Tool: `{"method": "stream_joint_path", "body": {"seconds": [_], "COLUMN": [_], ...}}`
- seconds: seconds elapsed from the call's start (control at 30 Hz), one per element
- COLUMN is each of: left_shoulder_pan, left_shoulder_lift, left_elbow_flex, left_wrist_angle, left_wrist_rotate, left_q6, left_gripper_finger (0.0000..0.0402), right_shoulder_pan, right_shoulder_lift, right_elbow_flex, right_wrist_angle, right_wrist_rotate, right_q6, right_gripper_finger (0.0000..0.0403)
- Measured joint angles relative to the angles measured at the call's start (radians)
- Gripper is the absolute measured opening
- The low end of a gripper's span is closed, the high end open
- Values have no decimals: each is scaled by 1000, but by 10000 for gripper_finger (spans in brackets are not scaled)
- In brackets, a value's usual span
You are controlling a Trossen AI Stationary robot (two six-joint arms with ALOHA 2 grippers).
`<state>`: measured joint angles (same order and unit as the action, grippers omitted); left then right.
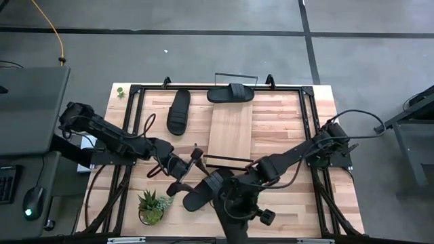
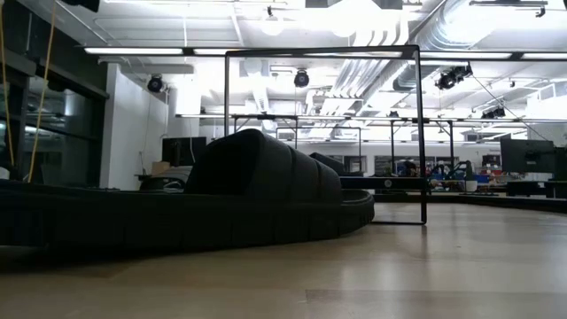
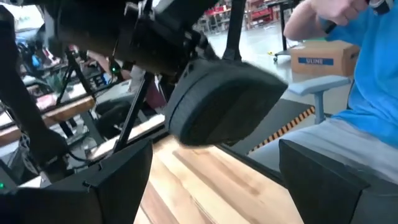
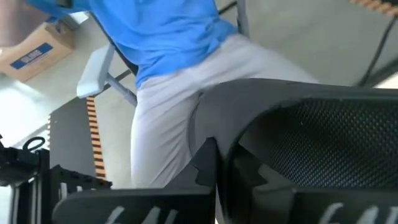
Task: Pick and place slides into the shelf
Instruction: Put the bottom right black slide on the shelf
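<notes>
High view: your right gripper (image 1: 243, 223) is clenched on a black oval-soled rubber slide (image 1: 201, 193) | your left gripper (image 1: 184, 171) stands released just beside it | light-wood wire-framed shelf (image 1: 229, 132) beyond both

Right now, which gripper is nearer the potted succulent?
Left. The left gripper hovers just above-right of the potted succulent; the right gripper, shut on a slide, sits farther right.
</notes>
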<state>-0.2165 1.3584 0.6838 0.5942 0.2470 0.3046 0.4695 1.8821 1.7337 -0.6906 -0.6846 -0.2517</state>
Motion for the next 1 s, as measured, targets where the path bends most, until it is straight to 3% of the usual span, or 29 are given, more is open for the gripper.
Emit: {"method": "stream_joint_path", "body": {"seconds": [0.4, 0.83, 1.0], "left_shoulder_pan": [-26, -78, -78], "left_shoulder_lift": [56, 186, 191], "left_elbow_flex": [81, 220, 222], "left_wrist_angle": [-4, -61, -86], "left_wrist_rotate": [-7, -28, -35], "left_q6": [6, 59, 58], "left_gripper_finger": [328, 328, 328], "right_shoulder_pan": [-11, -19, -18], "right_shoulder_lift": [18, 58, 57], "right_elbow_flex": [0, 0, 0], "right_wrist_angle": [80, 103, 103], "right_wrist_rotate": [-30, -75, -75], "right_q6": [-86, -89, -82], "right_gripper_finger": [0, 0, 0]}}
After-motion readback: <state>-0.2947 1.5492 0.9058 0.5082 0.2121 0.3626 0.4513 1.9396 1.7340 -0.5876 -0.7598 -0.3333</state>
